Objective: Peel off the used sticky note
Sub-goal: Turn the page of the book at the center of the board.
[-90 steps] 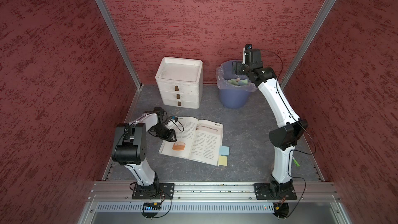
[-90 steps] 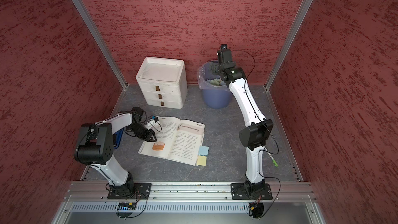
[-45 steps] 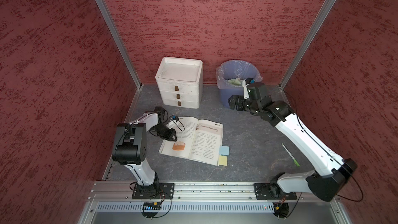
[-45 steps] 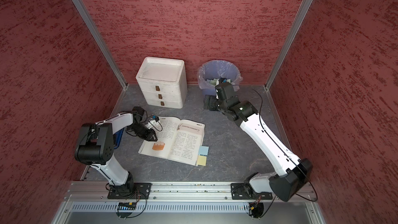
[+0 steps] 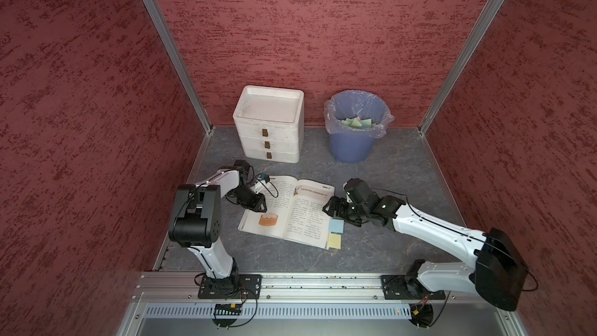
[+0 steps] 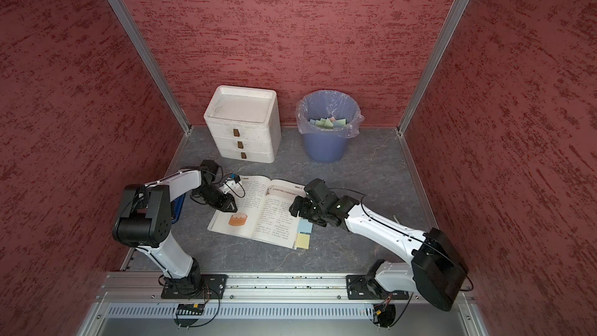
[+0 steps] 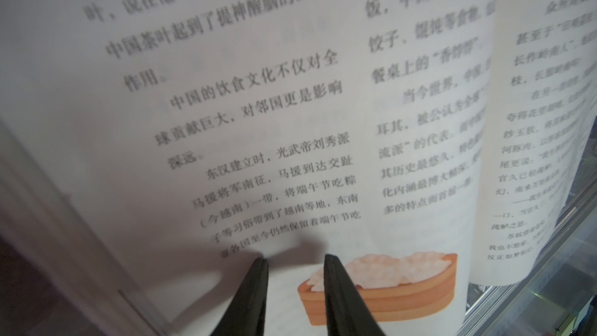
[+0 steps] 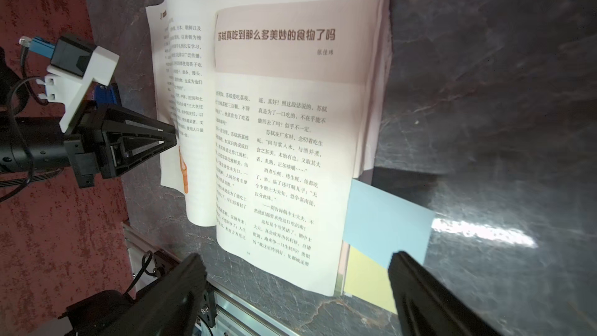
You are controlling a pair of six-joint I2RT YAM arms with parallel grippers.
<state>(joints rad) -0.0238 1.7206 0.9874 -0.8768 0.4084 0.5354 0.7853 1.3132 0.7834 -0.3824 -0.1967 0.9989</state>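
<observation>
Soft even light, top views sharp
Left wrist view: book (image 7: 258, 92) text blurs up close. Right wrist view: glare streaks the desk (image 8: 484, 234).

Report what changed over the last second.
The right end effector swung from over the bin down to the right edge of the book, open and empty, near the blue sticky note. Nothing visibly gripped or released. The left end effector stayed on the left page; book, yellow note, bin and drawers unmoved.

A blue note (image 5: 336, 225), a yellow note (image 5: 334, 240); bin (image 5: 350, 149) blue, scraps (image 5: 355, 122) seemingly green.
</observation>
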